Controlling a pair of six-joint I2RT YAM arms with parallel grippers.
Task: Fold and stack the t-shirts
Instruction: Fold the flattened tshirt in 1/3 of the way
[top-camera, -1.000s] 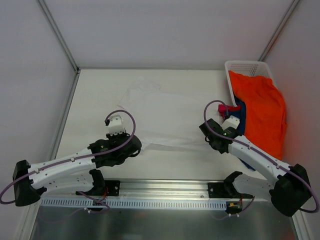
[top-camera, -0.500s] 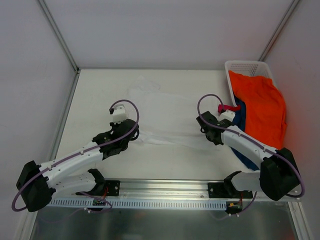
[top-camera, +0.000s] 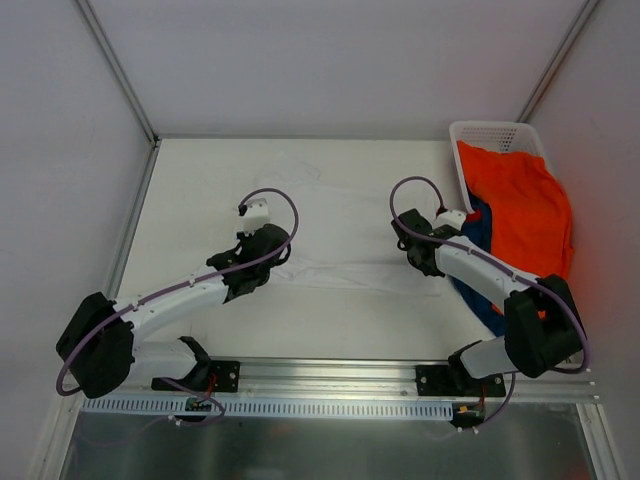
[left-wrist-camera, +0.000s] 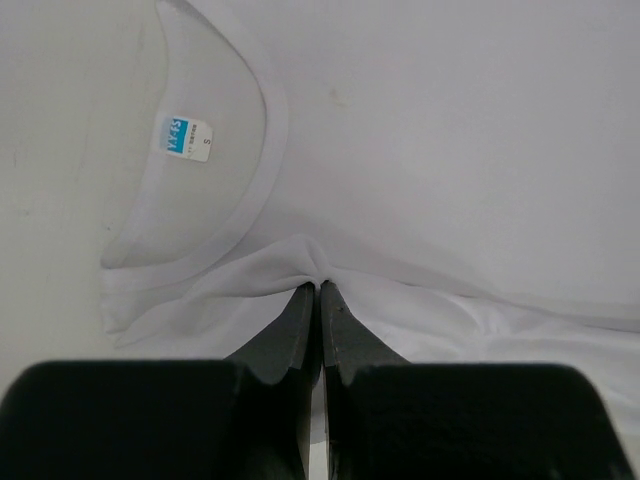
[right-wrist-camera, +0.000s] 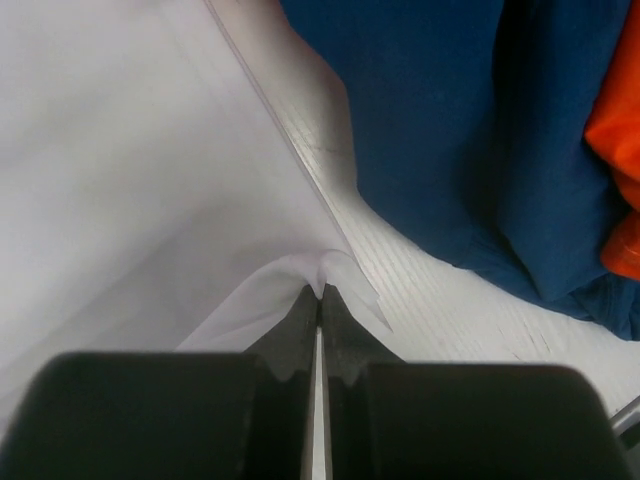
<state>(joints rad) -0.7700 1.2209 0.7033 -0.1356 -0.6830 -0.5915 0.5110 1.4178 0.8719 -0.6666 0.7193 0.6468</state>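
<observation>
Flat pale table (top-camera: 190, 200), plain white cloth t-shirt (top-camera: 345, 225) spread across its centre, bright orange cloth t-shirt (top-camera: 520, 215) heaped over white plastic lattice basket (top-camera: 490, 132) far right, navy blue cloth t-shirt (right-wrist-camera: 450, 130) beside it, right gripper (right-wrist-camera: 320, 290) clamped on white edge fold, left gripper (left-wrist-camera: 320, 287) clamped on fold just beside collar.

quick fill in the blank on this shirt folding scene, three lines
1. The held shirt, pinched by the left gripper and right gripper, is ____.
2. The big shirt draped over the basket is ____.
3. The neck label shows in the ____ wrist view.

Missing words: white; orange; left
</observation>
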